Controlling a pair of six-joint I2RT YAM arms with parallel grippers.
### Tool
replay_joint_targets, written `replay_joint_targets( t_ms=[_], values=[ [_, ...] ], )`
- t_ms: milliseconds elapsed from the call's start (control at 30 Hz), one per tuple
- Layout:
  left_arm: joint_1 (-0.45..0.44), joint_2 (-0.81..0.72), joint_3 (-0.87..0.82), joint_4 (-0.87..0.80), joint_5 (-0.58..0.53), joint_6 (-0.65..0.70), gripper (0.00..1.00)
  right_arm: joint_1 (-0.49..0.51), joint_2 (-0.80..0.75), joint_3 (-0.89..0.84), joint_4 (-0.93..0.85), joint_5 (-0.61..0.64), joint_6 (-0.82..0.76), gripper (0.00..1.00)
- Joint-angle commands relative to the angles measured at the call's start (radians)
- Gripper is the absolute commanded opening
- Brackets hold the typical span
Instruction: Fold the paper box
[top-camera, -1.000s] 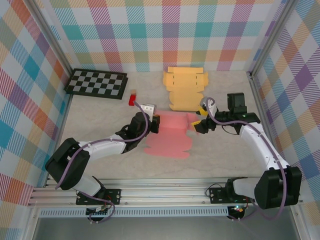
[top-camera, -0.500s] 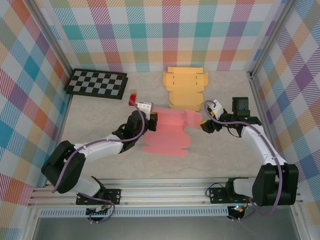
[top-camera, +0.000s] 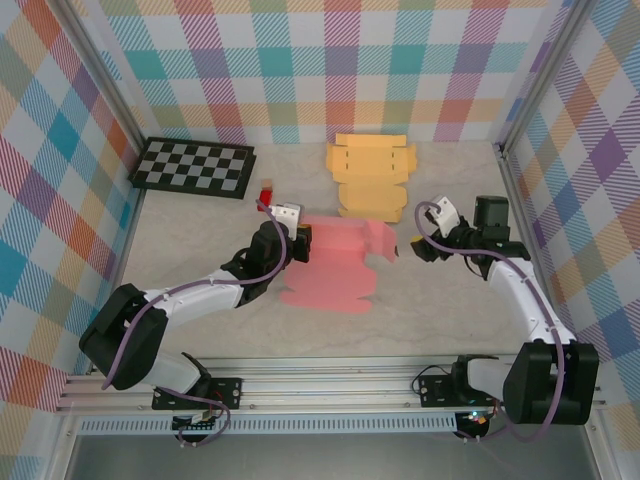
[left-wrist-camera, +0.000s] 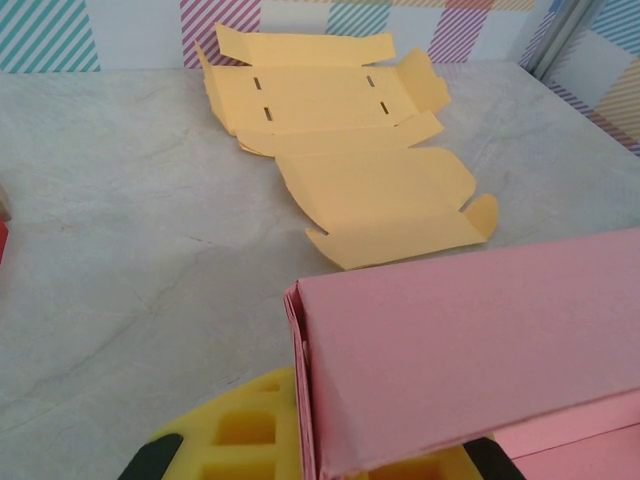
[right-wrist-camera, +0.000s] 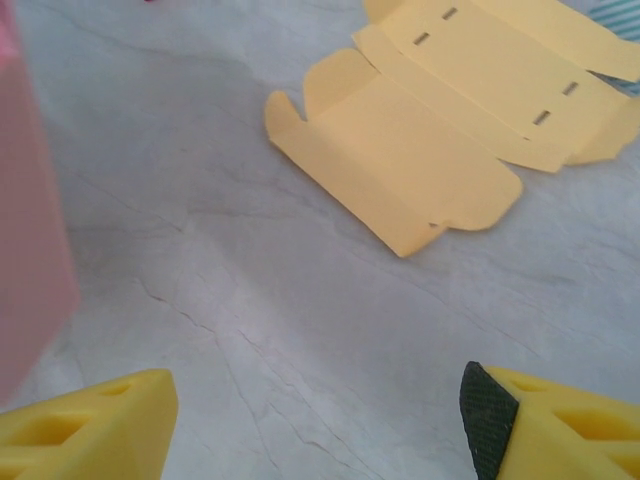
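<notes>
At the middle of the table (top-camera: 200, 240), the pink paper box (top-camera: 335, 262) is held half-folded, its left end clamped in the left tool (top-camera: 303, 239). The right tool (top-camera: 416, 246) is spread empty beside the right flap. Risk: the raised wall may spring flat, being pinched at one end only.

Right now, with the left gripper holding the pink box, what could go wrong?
The left gripper pinches the pink box at one edge while the right gripper hangs open, apart from it; the raised panel may spring back flat. The orange box lies close behind, so pushing the pink box away could snag or shift it.
</notes>
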Motion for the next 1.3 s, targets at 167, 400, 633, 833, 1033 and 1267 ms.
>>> replay_joint_targets(
  t_ms=[167,400,633,833,1033,1267],
  values=[
    [0.013,-0.041,-0.008,0.038,0.071,-0.008,0.00,0.084,0.075,0.029,-0.052,-0.187,-0.021,0.76],
    [0.013,-0.029,-0.007,0.063,0.129,-0.013,0.00,0.123,0.097,0.081,-0.082,-0.277,0.004,0.75],
    [0.013,-0.018,-0.004,0.109,0.193,-0.033,0.00,0.164,0.119,0.108,-0.088,-0.293,0.024,0.75],
    [0.012,-0.014,0.004,0.124,0.244,-0.036,0.00,0.202,0.135,0.120,-0.073,-0.267,0.049,0.75],
    [0.011,-0.013,0.007,0.113,0.232,-0.036,0.00,0.248,0.155,0.138,-0.041,-0.238,0.099,0.75],
    [0.011,-0.019,0.001,0.091,0.177,-0.039,0.00,0.317,0.196,0.178,-0.001,-0.167,0.193,0.75]
  ],
)
